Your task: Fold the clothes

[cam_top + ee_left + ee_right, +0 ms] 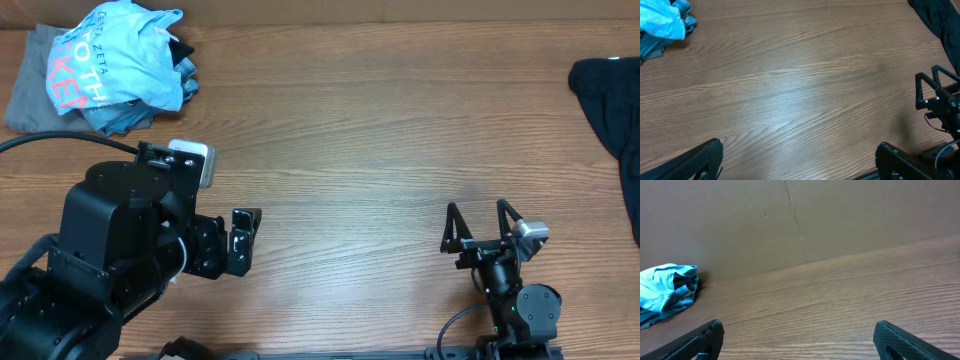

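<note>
Crumpling hides most of the light blue T-shirt (120,65). It lies bunched in a heap, so collar, sleeves and hem cannot be told apart. Only part of its red-and-white lettering shows, with the lines running roughly from the near side to the far side of the table. The heap itself has no clear long axis. It sits well beyond the left gripper (243,240), at the far corner on that arm's outer side, and rests on a grey garment (25,90) whose shape is mostly covered. Something darker is tucked into the folds, too small to identify.

A dark garment (615,110) lies beyond the right gripper (484,225), toward its outer side, cut off by the frame edge.

Both grippers hang spread wide with nothing between the fingers. In each wrist view only the black fingertips (695,162) show at the bottom corners. The left gripper points down and toward the far side of the table, and the two grippers are well apart.

The table (380,130) is brown wood grain, with a plain brown wall (800,220) behind it bearing a thin crack.
</note>
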{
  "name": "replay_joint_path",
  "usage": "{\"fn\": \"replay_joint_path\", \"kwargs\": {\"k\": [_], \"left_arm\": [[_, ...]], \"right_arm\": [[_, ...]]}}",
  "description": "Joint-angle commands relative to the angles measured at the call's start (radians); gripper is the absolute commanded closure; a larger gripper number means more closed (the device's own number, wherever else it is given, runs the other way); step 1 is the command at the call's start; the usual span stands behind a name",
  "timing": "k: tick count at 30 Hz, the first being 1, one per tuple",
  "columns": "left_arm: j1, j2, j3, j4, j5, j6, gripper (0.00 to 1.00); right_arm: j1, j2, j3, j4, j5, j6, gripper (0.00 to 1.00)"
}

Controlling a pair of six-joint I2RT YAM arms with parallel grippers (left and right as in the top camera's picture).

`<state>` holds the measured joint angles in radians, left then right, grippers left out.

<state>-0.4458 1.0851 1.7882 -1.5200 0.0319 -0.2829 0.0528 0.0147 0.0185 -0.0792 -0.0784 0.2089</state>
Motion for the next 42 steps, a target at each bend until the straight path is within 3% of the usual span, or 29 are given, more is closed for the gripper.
{"fn": "replay_joint_path", "kwargs": {"k": [1,16,23,29,37,42], "left_arm": [[-0.006,0.0,0.0,0.002,-0.01,-0.009,0.0],[-0.002,-0.001,0.0,0.001,-0.01,-0.009,0.0],[0.096,-0.085,-0.079,0.016,0.018,-0.037,0.0],[0.175,-0.338,-0.435,0.219,0.03,-0.035,0.0],[0.322,-0.758,-0.996,0.666,0.02,-0.037,0.0],[0.374,-0.894,-1.165,0.66,0.011,-0.034,0.0]], "right_arm": [[-0.002,-0.012,-0.01,0.002,-0.002,-0.007,0.0],[-0.002,-0.012,-0.01,0.002,-0.002,-0.007,0.0],[-0.002,-0.012,-0.01,0.002,-0.002,-0.007,0.0],[-0.002,-0.012,-0.01,0.002,-0.003,-0.007,0.0],[-0.002,-0.012,-0.01,0.002,-0.002,-0.007,0.0],[-0.002,-0.012,-0.01,0.002,-0.002,-0.007,0.0]]}}
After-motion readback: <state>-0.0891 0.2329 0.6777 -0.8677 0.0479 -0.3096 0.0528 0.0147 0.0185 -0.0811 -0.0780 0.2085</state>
